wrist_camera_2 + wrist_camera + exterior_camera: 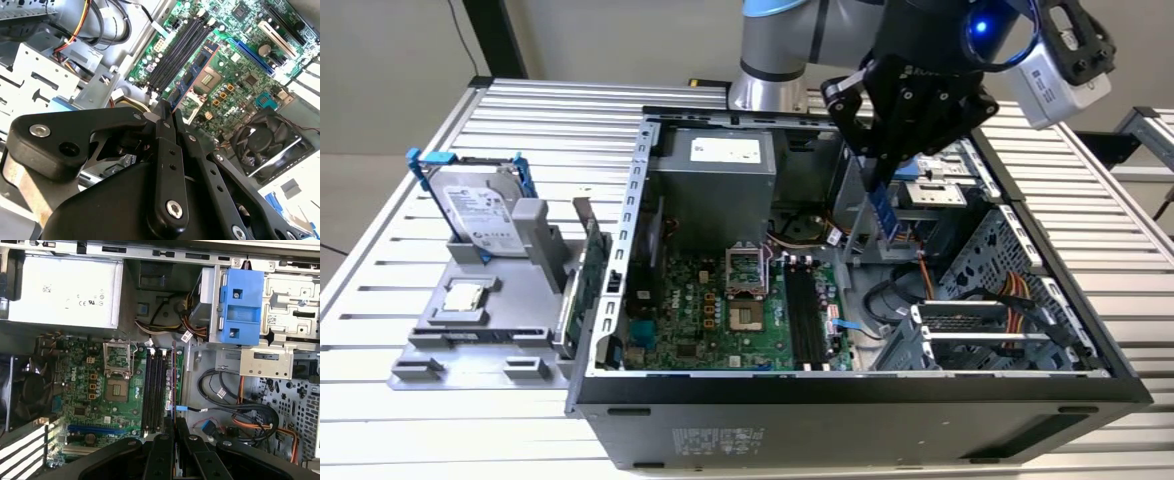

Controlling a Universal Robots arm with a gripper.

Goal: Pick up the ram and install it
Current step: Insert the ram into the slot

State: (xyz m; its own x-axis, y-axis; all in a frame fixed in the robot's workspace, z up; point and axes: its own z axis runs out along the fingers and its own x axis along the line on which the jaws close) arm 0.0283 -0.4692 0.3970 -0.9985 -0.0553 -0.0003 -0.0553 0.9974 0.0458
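- Exterior view: the claw hangs over the open computer case, its black fingers closed on the ram. The blue stick points downward from the fingertips, above the case interior and clear of the motherboard. Holding it by its upper end leaves the lower contact edge free, which I judge suits seating in a slot.
- Exterior view, continued: the memory slots lie toward the exterior view's right of the processor socket. Outside the case, toward the exterior view's left, a hard drive stands in its blue frame on a grey fixture, beside a green expansion card. Both sit well apart from the claw.
- Second wrist view: the fingers meet around one end of the ram. The stick runs out over the board roughly along the line of the dark memory slots, apparently to one side of them. A cooling fan sits near the board's edge.
- First wrist view: the ram appears edge-on as a thin line, just beside the memory slots and nearly parallel to them. That suggests alignment for insertion; the stick is not yet seated.
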